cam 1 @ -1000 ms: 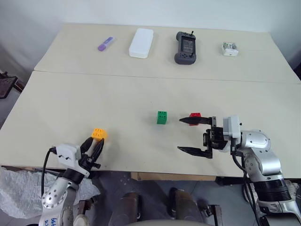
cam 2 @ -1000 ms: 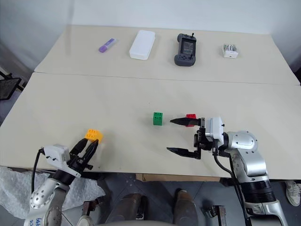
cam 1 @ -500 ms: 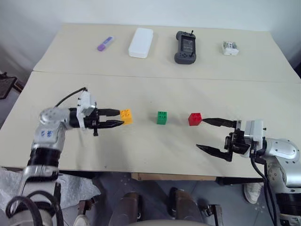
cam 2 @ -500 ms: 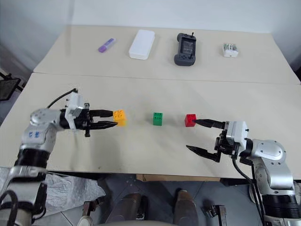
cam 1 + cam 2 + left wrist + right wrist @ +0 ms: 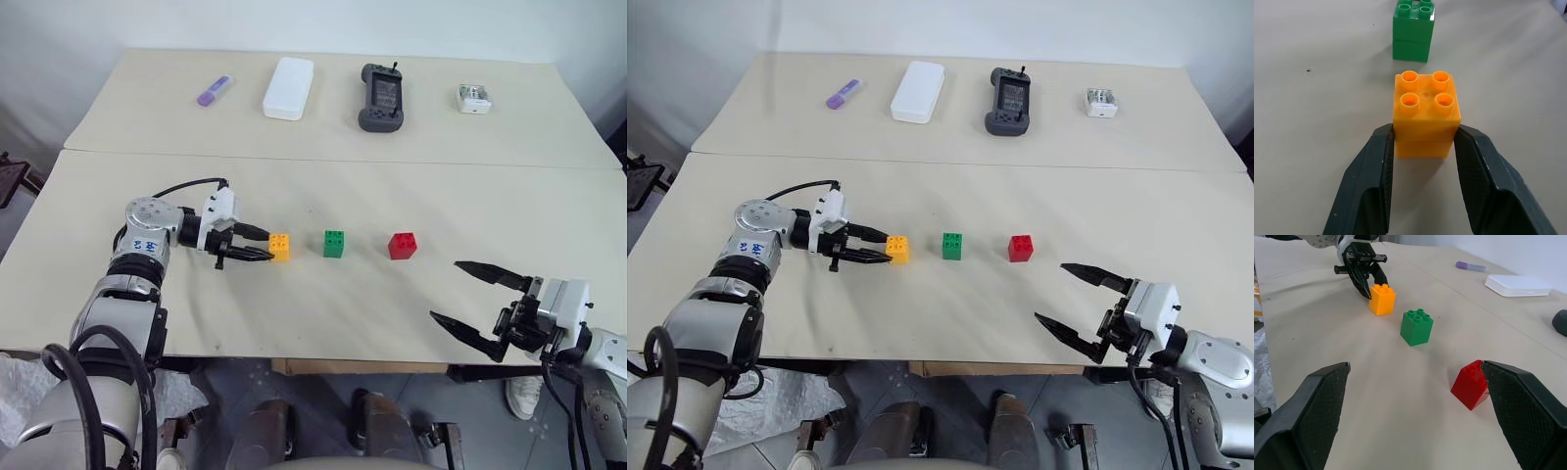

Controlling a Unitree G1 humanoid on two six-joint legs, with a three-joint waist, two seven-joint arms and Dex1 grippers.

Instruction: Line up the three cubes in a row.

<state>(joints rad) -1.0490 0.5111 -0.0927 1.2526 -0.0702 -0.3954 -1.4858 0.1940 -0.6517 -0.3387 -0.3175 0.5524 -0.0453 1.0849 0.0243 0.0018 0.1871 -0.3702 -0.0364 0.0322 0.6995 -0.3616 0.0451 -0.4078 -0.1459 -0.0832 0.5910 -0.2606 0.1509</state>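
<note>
I see the orange-yellow cube [image 5: 280,246], green cube [image 5: 334,243] and red cube [image 5: 402,245] in a row mid-bench [image 5: 392,186], my left tool [image 5: 261,245] clamped on the orange-yellow one, my right tool [image 5: 467,294] gaping wide near the bench's front edge.

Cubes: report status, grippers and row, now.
Left gripper shut on orange-yellow cube. Right gripper open, holding nothing, clear of red cube. Green cube between them, all three in line. Nothing in the way.
</note>
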